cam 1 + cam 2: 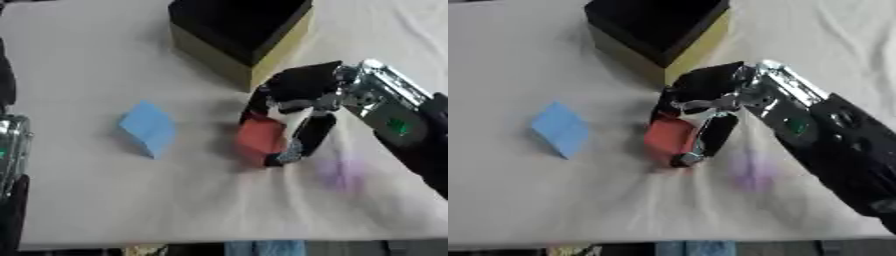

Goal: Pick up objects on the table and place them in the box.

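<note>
A red block (260, 138) lies on the white cloth near the table's middle. My right hand (297, 95) reaches in from the right and curls round it, fingers on its far side and thumb (306, 140) on its near right side. The block looks to be resting on the cloth. A light blue block (147, 128) sits apart to the left. The box (241, 35), yellow outside and black inside, stands open at the back, just behind my right hand. Only part of my left hand (12, 150) shows at the left edge.
A white wrinkled cloth (105, 200) covers the table. A faint purple patch (343, 172) marks the cloth right of the red block. The table's near edge runs along the bottom of the views.
</note>
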{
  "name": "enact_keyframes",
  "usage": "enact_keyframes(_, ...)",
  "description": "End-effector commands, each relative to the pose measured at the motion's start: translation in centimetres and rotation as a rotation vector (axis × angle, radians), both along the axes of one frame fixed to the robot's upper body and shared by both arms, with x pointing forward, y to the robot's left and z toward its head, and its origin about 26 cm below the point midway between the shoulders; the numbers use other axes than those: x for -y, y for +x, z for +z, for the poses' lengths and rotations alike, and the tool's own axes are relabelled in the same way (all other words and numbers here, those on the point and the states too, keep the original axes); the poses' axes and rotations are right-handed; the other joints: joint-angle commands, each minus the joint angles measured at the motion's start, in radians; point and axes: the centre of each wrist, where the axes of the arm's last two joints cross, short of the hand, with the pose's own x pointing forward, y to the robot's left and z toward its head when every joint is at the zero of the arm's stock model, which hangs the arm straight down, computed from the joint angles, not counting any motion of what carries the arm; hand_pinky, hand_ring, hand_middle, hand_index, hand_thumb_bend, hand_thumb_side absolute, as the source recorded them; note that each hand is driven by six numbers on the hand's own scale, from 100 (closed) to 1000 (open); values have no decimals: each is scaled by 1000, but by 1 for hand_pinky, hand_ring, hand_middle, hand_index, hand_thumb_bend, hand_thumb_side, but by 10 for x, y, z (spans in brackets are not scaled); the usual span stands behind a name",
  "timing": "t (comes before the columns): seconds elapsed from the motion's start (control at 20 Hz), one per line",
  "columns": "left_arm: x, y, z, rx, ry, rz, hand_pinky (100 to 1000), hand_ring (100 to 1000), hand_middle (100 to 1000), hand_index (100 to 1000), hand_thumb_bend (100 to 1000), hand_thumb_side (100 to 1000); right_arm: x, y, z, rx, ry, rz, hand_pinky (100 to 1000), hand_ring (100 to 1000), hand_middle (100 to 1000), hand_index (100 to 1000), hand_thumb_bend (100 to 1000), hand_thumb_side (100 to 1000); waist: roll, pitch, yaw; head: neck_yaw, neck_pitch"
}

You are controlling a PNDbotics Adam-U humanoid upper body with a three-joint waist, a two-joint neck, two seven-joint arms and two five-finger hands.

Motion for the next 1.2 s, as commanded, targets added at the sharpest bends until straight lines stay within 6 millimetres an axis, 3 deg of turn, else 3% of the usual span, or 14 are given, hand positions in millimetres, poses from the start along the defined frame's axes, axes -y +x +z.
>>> enact_keyframes(0.05,-1,-3,8,23,9,0,665,713,664,681,100,876,5,0,16,36,-110,103,629,602,525,779,303,654,-1,-18,0,-1,-6)
enact_keyframes(0.35,-2,-3,7,18,9,2,665,714,665,681,100,873,4,1,34,54,-45,80,622,592,515,772,275,611,-4,-22,-4,0,-5)
enact_keyframes(0.75,-2,-3,8,18,10,2,664,714,665,681,100,872,-10,-3,75,147,79,74,621,589,510,773,295,532,-3,-21,-4,-6,-11)
enact_keyframes(1.2,-1,-2,9,27,10,-3,663,714,665,680,100,872,-18,7,122,233,220,8,622,580,500,777,308,446,-3,-3,14,-36,-64)
